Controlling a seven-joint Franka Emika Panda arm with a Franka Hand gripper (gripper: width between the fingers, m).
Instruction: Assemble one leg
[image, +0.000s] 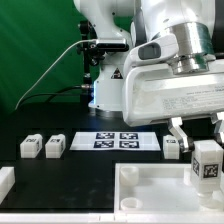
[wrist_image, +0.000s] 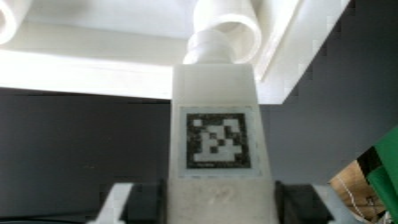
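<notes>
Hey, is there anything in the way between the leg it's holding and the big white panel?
Nothing visible. The leg, held in the jaws of the gripper, points straight at the white panel, and the wrist view shows no part between them.

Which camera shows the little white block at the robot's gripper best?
The wrist view: the leg fills the picture's middle, tag facing the camera, held in the gripper. The exterior view shows the leg small, near its right edge, under the gripper and over the white panel.

The panel (image: 150, 195) runs off the exterior view's right edge, and the tag (wrist_image: 217, 140) on the leg (wrist_image: 222, 85) is blurred.
</notes>
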